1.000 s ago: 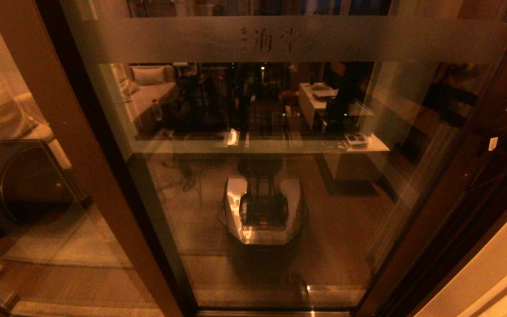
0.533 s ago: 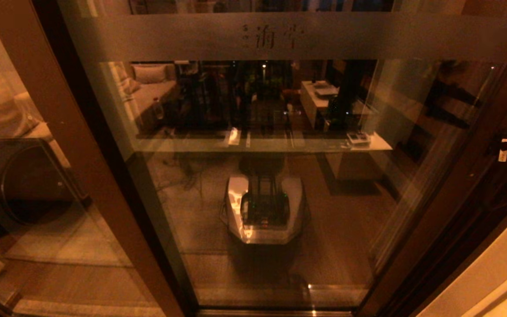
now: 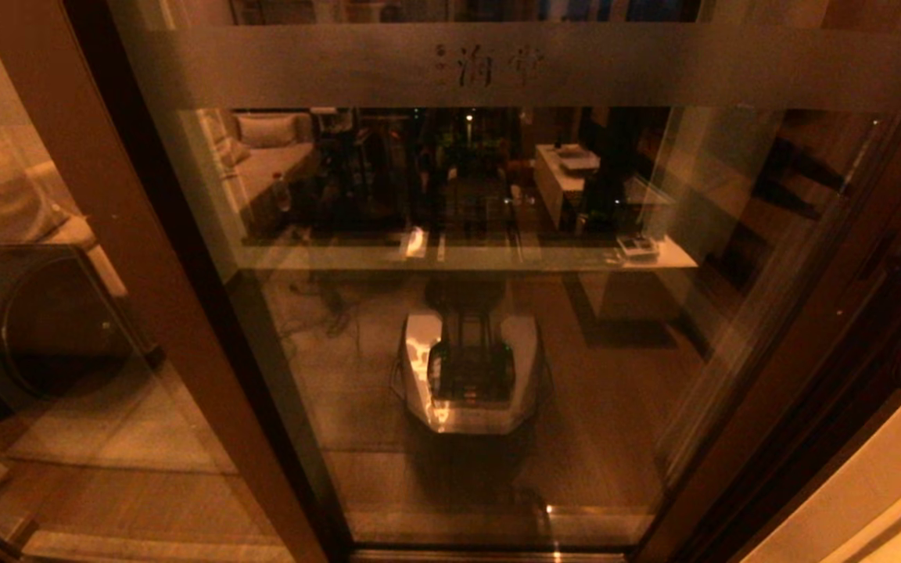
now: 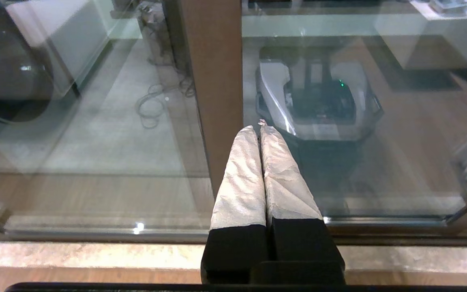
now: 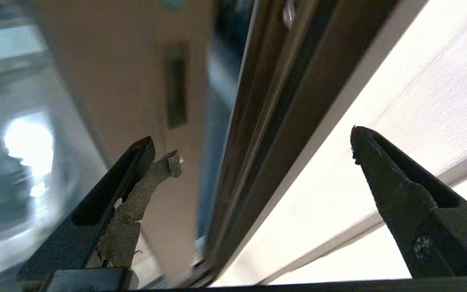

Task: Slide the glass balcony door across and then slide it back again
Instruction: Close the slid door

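A home, seen at a balcony doorway by night. The door (image 3: 466, 313) is a tall glass panel in a reddish-brown frame, with a frosted band (image 3: 497, 66) bearing faint characters across its upper part. Its glass mirrors a lived-in room: a sofa (image 3: 267, 168) with a cushion (image 3: 264, 129), and a pale worktop (image 3: 568, 176) with small things on it. Behind the narrower glass panel on the left sits a washing machine (image 3: 36, 320) with a round door, standing on a tiled floor (image 4: 108, 138).
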Tool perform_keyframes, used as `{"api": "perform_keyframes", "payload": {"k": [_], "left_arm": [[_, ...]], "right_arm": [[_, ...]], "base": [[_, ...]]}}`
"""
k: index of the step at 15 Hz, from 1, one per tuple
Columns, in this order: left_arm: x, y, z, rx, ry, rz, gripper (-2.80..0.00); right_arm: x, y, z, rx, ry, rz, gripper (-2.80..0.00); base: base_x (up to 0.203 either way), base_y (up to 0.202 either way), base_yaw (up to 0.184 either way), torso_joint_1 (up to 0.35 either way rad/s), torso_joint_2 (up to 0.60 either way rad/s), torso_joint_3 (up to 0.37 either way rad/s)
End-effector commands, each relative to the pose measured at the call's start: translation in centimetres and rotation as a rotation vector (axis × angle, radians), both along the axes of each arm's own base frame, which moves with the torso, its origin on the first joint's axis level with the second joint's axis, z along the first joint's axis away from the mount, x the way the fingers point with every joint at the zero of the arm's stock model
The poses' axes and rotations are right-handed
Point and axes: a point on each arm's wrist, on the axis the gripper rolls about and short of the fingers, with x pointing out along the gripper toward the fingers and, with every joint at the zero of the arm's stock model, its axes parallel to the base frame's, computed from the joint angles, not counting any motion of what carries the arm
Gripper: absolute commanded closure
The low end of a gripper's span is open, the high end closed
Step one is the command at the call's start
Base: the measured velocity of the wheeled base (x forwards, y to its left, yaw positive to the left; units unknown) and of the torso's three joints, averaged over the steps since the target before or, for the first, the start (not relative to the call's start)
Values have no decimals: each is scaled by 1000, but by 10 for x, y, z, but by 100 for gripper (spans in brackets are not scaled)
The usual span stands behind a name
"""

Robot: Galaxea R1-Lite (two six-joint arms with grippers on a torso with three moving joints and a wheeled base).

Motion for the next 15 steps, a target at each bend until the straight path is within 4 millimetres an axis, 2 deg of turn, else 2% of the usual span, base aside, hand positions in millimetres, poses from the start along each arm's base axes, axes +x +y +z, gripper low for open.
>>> {"api": "perform_keyframes", "payload": {"k": [1, 3, 4, 5, 10, 13, 15], "left_arm": [[0, 0, 0, 1, 2, 0, 0], [0, 0, 0, 1, 2, 0, 0], [0, 0, 0, 1, 1, 0, 0], [0, 0, 0, 1, 2, 0, 0], [0, 0, 0, 1, 2, 0, 0], [0, 0, 0, 1, 2, 0, 0], [0, 0, 0, 1, 2, 0, 0]], "right_arm": [[-5, -12, 0, 21, -7, 8, -280], [-9, -21, 0, 22, -8, -16, -280], [-10, -24, 2, 21, -15, -12, -183], [-12, -24, 4, 20, -22, -7, 0], [-19, -16, 1, 35, 0, 23, 0], [-17, 2, 1, 42, 19, 76, 0], [-9, 13, -1, 38, 28, 92, 0]], "base": [[0, 0, 0, 0, 0, 0], [0, 0, 0, 0, 0, 0], [0, 0, 0, 0, 0, 0], [0, 0, 0, 0, 0, 0], [0, 0, 0, 0, 0, 0], [0, 0, 0, 0, 0, 0], [0, 0, 0, 0, 0, 0]]}}
